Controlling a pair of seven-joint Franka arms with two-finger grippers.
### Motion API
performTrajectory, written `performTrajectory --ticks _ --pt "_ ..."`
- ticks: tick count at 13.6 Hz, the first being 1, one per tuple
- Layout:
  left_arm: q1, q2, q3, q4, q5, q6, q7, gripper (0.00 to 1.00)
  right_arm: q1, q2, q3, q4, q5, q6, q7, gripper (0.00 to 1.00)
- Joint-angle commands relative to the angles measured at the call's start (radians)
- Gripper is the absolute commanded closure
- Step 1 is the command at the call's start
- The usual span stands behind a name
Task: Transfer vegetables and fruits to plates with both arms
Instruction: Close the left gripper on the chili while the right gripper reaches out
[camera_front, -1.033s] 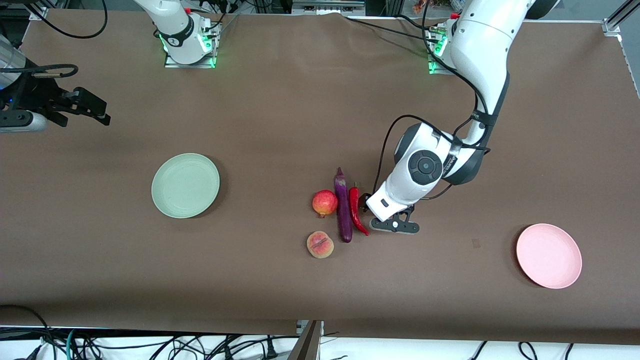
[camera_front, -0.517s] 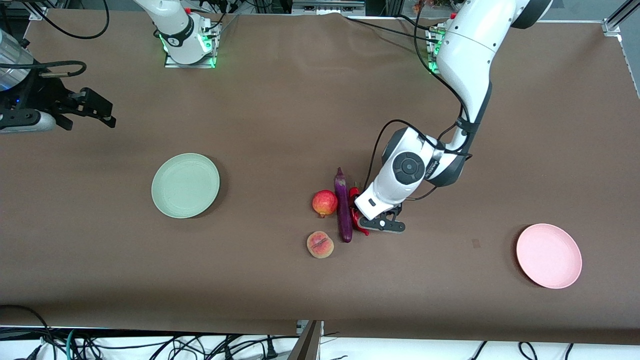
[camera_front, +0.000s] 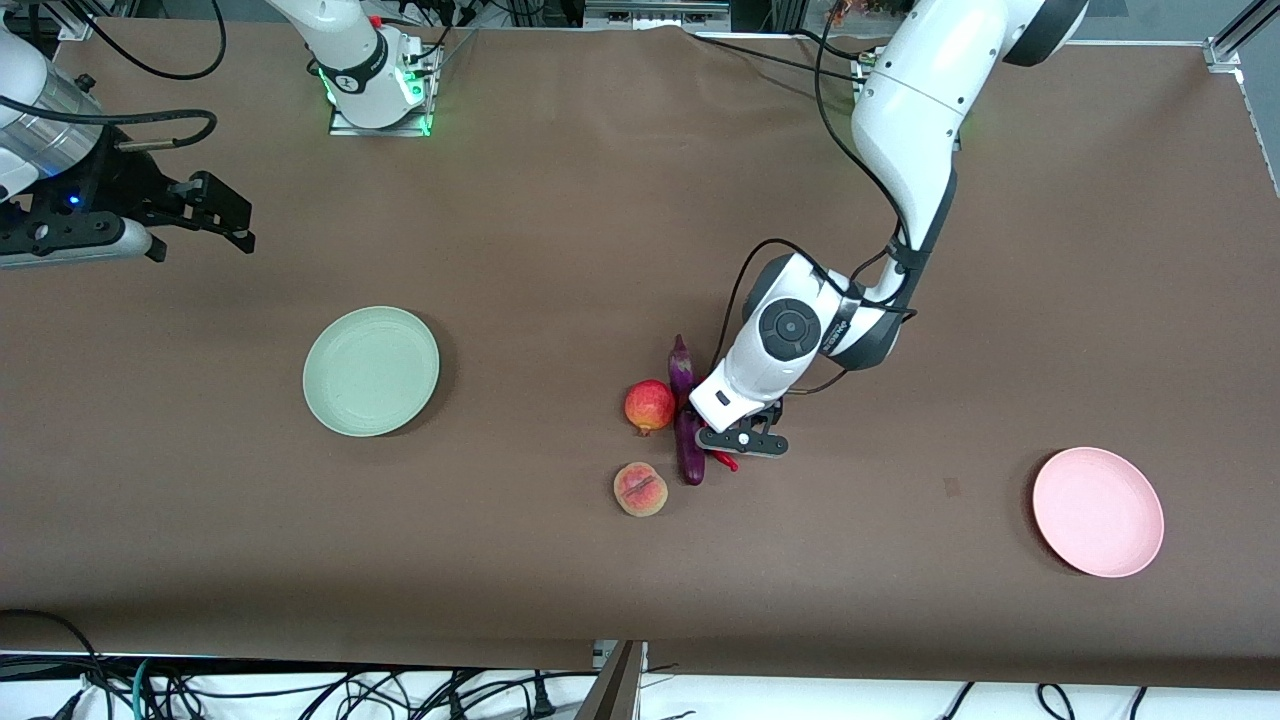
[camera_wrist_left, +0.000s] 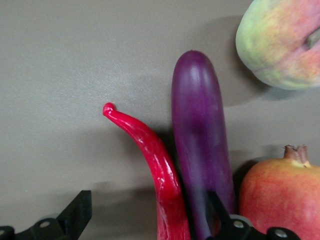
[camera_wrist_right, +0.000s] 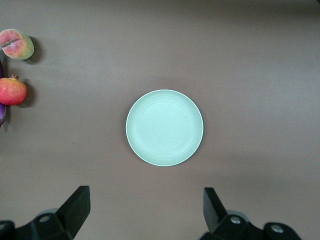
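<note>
The purple eggplant (camera_front: 682, 368) lies mid-table with the red chili pepper (camera_front: 728, 462) beside it toward the left arm's end. The pomegranate (camera_front: 649, 405) touches the eggplant's side toward the right arm's end. The peach (camera_front: 640, 489) lies nearer the camera. My left gripper (camera_front: 738, 440) is open and low over the chili. In the left wrist view (camera_wrist_left: 147, 220) the chili (camera_wrist_left: 150, 145) runs between its fingers, with the eggplant (camera_wrist_left: 197, 125) at one finger. My right gripper (camera_front: 228, 215) is open and empty (camera_wrist_right: 145, 210) above the pale green plate (camera_wrist_right: 164, 127).
The pale green plate (camera_front: 371, 371) is toward the right arm's end. The pale pink plate (camera_front: 1098, 512) is toward the left arm's end. Both are bare. Arm bases (camera_front: 378, 95) stand along the table's back edge. Cables hang at the front edge.
My left gripper has moved from beside the chili to over it, now covering most of it. My right gripper has shifted a little toward the table's middle.
</note>
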Motion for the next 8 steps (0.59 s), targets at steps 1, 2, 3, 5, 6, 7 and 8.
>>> performTrajectory --ticks 1,2,3,5,6,7,8 --pt "-0.007 0.006 0.013 -0.009 0.002 0.019 -0.012 0.0 0.009 0.006 -0.002 0.02 -0.015 -0.003 0.004 0.0" --pt "-0.003 0.004 0.013 -0.011 0.002 0.019 -0.011 0.0 0.009 0.006 -0.002 0.02 -0.015 -0.003 0.004 0.0" --pt "0.003 0.004 0.011 -0.012 0.002 0.019 -0.011 0.0 0.007 0.006 -0.002 0.02 -0.015 -0.003 0.004 0.0" --pt "0.026 -0.002 0.011 -0.011 0.002 0.017 -0.009 0.0 0.006 0.006 -0.005 0.02 -0.018 -0.003 -0.003 0.0" --pt "0.03 -0.002 0.011 -0.012 0.002 0.016 -0.008 0.0 0.006 0.006 -0.005 0.02 -0.015 -0.004 0.007 0.0" --pt "0.03 -0.002 0.011 -0.012 0.002 0.016 -0.008 0.0 0.006 0.004 -0.004 0.02 -0.01 -0.009 0.008 0.0" --pt "0.03 -0.001 0.011 -0.012 0.002 0.016 -0.006 0.0 0.009 0.001 -0.002 0.02 -0.007 -0.013 0.011 0.0"
